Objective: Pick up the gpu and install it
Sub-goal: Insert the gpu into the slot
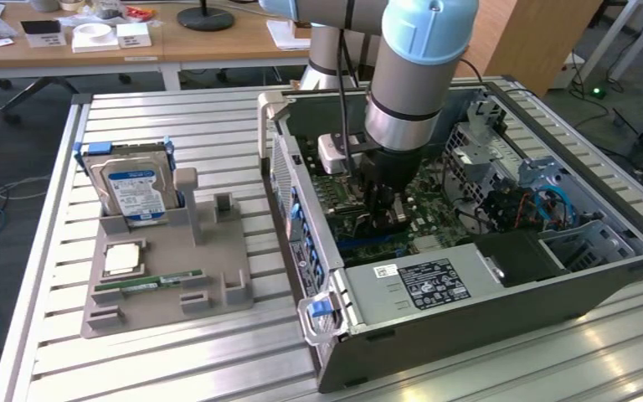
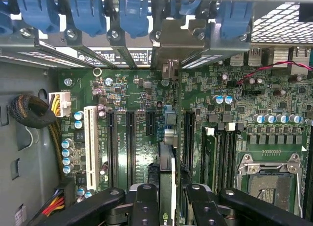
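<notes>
- The gpu (image 2: 167, 162) stands on its thin edge inside the computer case (image 1: 467, 310), over the middle of the motherboard (image 2: 132, 89) among the black expansion slots (image 2: 129, 143). I cannot tell whether it is seated in a slot.
- The gripper (image 2: 171, 189) is clenched on the gpu, with one black finger (image 2: 145, 206) pressed to each flat side.
- In the exterior view the gripper (image 1: 387, 201) reaches straight down into the open case.
- Blue latches (image 2: 88, 13) line the case's rear wall, beyond the card's far end.
- An open CPU socket (image 2: 271, 179) lies near the motherboard's edge.
- The case lies on the slatted table (image 1: 187, 117), toward its edge at the exterior view's right.
- A grey tray (image 1: 227, 251) sits toward the opposite table edge, carrying an upright hard drive (image 1: 131, 188) and a flat green memory stick (image 1: 148, 283).
</notes>
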`<state>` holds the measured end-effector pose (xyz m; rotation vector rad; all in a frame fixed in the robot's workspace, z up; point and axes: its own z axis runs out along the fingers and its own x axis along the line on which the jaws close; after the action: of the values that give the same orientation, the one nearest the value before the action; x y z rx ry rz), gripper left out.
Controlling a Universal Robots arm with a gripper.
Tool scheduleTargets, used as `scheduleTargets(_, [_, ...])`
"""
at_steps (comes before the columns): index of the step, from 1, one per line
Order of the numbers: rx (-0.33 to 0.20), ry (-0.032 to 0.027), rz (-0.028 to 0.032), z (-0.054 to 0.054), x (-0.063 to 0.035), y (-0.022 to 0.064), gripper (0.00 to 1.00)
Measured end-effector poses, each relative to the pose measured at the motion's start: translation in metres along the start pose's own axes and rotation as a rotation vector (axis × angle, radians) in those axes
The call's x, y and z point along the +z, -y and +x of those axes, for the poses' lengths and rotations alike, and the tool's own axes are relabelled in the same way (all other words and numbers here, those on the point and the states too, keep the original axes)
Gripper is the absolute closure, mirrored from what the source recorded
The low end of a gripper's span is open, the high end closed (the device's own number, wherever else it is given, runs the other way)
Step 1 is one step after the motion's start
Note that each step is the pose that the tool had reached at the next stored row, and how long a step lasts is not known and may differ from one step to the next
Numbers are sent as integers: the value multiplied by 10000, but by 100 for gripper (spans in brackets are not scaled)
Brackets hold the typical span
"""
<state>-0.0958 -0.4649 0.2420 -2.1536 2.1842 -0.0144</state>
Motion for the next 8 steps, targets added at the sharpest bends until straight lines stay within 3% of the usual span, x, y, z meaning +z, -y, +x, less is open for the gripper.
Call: scheduleTargets(8, [0, -3, -2, 3, 18, -1, 74])
